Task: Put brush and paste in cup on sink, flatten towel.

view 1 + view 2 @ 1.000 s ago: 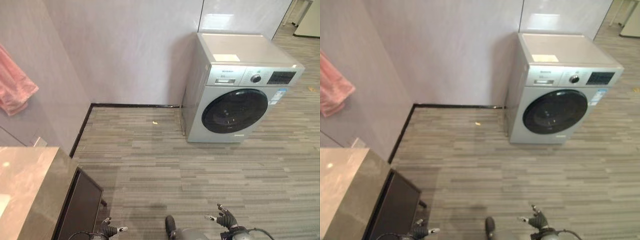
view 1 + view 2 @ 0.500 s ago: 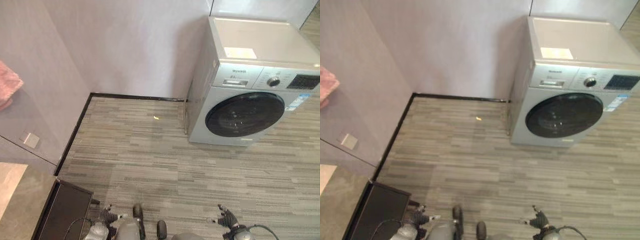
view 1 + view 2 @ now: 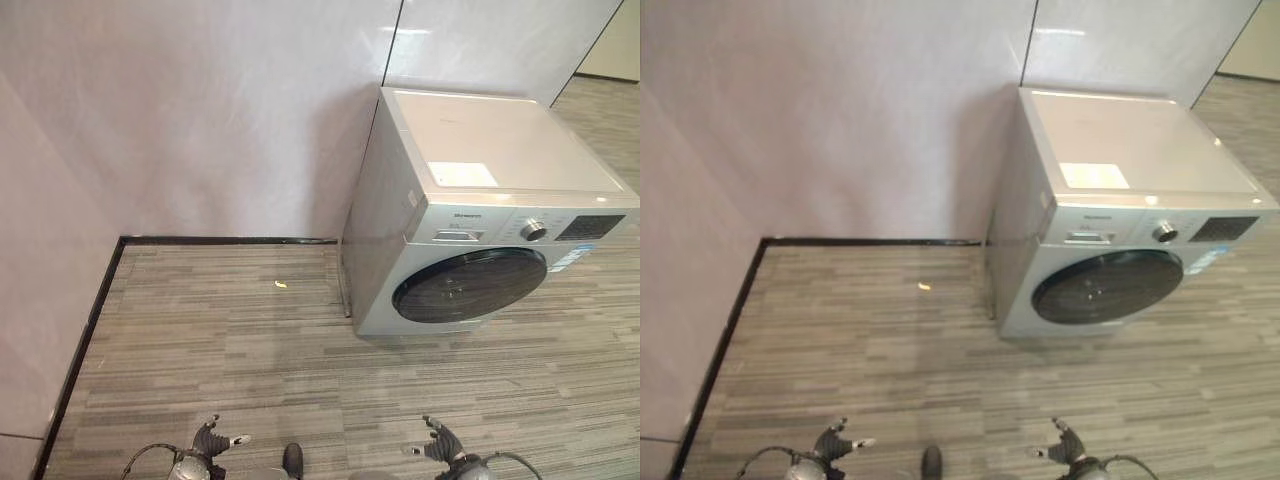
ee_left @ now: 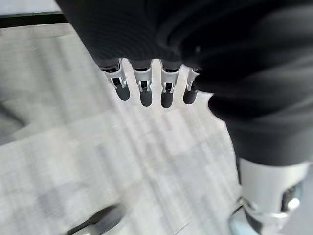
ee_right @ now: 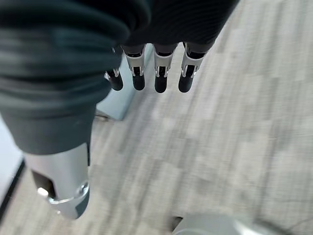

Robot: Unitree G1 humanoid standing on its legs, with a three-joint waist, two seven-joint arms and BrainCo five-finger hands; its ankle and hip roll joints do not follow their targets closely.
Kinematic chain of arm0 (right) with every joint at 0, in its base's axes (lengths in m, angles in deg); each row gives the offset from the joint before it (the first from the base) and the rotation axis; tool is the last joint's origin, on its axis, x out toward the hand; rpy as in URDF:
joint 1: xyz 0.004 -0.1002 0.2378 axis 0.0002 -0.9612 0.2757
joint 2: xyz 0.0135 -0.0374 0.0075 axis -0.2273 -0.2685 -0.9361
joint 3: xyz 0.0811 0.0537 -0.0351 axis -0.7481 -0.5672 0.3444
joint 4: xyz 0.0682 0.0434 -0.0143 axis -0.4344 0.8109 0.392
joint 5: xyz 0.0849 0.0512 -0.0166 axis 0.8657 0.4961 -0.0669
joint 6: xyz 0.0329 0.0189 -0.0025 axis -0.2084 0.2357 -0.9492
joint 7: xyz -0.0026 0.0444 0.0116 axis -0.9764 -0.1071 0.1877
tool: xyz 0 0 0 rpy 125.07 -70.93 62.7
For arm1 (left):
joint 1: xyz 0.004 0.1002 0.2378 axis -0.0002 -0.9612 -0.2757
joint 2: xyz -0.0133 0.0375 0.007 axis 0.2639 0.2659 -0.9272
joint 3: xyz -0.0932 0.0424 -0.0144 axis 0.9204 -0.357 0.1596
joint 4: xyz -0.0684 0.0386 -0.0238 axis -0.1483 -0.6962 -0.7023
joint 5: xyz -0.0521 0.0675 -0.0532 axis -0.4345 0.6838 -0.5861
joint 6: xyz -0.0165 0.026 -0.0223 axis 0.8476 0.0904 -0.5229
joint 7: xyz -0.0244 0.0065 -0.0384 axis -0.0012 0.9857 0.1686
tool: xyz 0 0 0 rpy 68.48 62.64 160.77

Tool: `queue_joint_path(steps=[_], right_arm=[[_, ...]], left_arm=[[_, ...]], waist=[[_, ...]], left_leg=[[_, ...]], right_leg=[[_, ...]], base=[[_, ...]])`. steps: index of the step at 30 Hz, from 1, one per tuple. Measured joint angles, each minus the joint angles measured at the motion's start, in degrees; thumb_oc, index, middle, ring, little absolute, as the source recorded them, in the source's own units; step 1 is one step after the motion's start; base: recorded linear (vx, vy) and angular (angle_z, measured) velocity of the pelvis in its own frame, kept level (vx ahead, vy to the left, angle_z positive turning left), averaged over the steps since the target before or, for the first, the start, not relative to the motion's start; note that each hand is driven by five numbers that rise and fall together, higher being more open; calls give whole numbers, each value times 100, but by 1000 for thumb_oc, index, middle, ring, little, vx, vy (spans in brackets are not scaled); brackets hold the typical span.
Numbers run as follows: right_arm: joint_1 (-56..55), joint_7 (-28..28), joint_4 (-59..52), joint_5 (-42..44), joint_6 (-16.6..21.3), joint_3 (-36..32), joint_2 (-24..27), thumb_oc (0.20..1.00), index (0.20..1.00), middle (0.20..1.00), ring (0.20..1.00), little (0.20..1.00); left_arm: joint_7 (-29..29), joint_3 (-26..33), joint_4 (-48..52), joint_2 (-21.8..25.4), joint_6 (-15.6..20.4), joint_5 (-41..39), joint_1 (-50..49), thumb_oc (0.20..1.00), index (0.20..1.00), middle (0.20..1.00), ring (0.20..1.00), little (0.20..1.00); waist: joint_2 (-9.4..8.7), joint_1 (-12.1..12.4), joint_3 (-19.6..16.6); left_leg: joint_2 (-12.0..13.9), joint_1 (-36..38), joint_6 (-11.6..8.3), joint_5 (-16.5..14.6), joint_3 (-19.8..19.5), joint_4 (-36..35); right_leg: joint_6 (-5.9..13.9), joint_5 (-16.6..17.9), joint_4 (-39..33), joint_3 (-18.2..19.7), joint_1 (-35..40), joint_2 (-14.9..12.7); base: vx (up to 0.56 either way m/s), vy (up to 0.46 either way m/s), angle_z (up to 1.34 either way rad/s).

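grey plank floor [image 3: 250, 350] under left hand [image 3: 212, 441] and right hand [image 3: 440, 446], fingers relaxed, holding nothing.

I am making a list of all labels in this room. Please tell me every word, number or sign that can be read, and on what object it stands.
No text can be read.
Washing machine, front panel: a short line of print above the drawer, too small to read.
Its display: marks too blurred to read.
White label on its top: blank or too faint to tell.
Blue sticker beside the door: too small to read.
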Motion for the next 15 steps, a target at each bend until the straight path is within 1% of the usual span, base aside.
queue_joint_path(steps=[2,3,4,5,6,7,8,9,10,11,12,13,14,15], right_arm=[[5,8,-9,3,4,-81,9,1000,1000,1000,1000,1000],[4,6,-39,6,4,-77,3,1000,1000,1000,1000,1000],[-12,6,-62,8,3,-74,3,1000,1000,1000,1000,1000],[12,18,-81,60,12,-84,1,1000,1000,1000,1000,1000],[23,32,-131,136,25,-84,2,1000,1000,1000,1000,1000],[23,38,-159,240,24,-83,-11,1000,1000,1000,1000,1000],[-65,39,-247,249,22,-83,-22,1000,1000,1000,1000,1000],[-122,40,-278,247,24,-84,-28,1000,1000,1000,1000,1000],[-147,40,-252,246,17,-95,-26,1000,1000,1000,1000,1000],[-179,44,-212,237,-1,-166,-27,1000,1000,1000,1000,1000],[-175,42,-213,224,-4,-166,-12,1000,1000,1000,1000,1000],[-204,40,-212,223,-5,-162,-16,1000,1000,1000,1000,1000],[-312,33,-160,220,14,-149,-56,1000,1000,1000,1000,1000],[-334,29,-84,220,-7,-155,-51,1000,1000,1000,1000,1000]], left_arm=[[-21,-1,-159,-71,-12,-2,163,1000,1000,1000,1000,1000],[-34,5,-204,-44,-14,-1,134,1000,1000,1000,1000,1000],[-44,7,-236,-31,-16,-1,126,1000,1000,1000,1000,1000],[-46,3,-335,-68,-28,1,56,1000,1000,1000,1000,1000],[-54,-5,-477,-61,-42,5,53,1000,1000,1000,1000,1000],[-62,4,-570,-73,-53,17,76,1000,1000,1000,1000,1000],[-77,8,-585,-73,-69,37,77,1000,1000,1000,1000,1000],[-78,7,-635,-73,-69,98,108,1000,1000,1000,1000,1000],[-80,8,-704,-85,-79,131,157,1000,1000,1000,1000,1000],[-80,18,-699,-113,-78,149,138,1000,1000,1000,1000,1000],[-82,34,-697,-144,-78,152,102,1000,1000,1000,1000,1000],[-82,39,-693,-164,-78,156,44,1000,1000,1000,1000,1000],[-81,8,-699,-158,-76,160,2,1000,1000,1000,1000,1000],[-81,8,-701,-183,-78,163,18,1000,1000,1000,1000,1000]], waist=[[256,-118,157],[272,-135,169],[265,-115,181],[289,-130,183],[294,-195,164],[273,-242,169],[200,-294,125],[135,-295,128],[69,-310,130],[14,-327,102],[9,-328,93],[24,-391,40],[-83,-478,-91],[-142,-459,-149]], left_leg=[[53,291,-21,-24,-294,-112],[27,412,-154,-54,-217,-172],[-9,533,-207,-111,-198,-230],[-31,670,-349,-227,-294,-290],[-32,697,-407,-319,-364,-279],[-32,759,-453,-406,-453,-288],[-59,794,-542,-454,-548,-288],[-75,891,-577,-495,-660,-296],[-89,1010,-600,-576,-763,-286],[-82,1241,-617,-726,-843,-271],[-37,1377,-650,-834,-979,-265],[57,1540,-741,-940,-1065,-273],[85,1719,-912,-1055,-1094,-179],[134,1785,-1033,-1127,-1083,-76]], right_leg=[[-101,-168,-322,162,-238,248],[-96,-181,-528,136,-439,191],[-106,-178,-750,1,-616,101],[-160,-160,-1388,-186,-714,53],[-241,-47,-2096,-92,-805,100],[-233,165,-2875,132,-913,136],[-231,438,-3539,284,-983,103],[-171,826,-4178,273,-982,6],[-178,1248,-4714,224,-983,-128],[-202,1606,-5088,150,-987,-296],[-193,1707,-4982,203,-953,-302],[-169,1779,-4789,210,-873,-270],[-176,1755,-4538,241,-573,-265],[-269,2143,-4546,409,-437,-202]], base=[[243,82,62],[305,46,41],[296,2,7],[316,-29,0],[287,-44,19],[305,-78,48],[292,-76,58],[325,-85,61],[423,-123,57],[329,-104,48],[430,-183,48],[346,-181,77],[347,-182,85],[242,-142,80]])
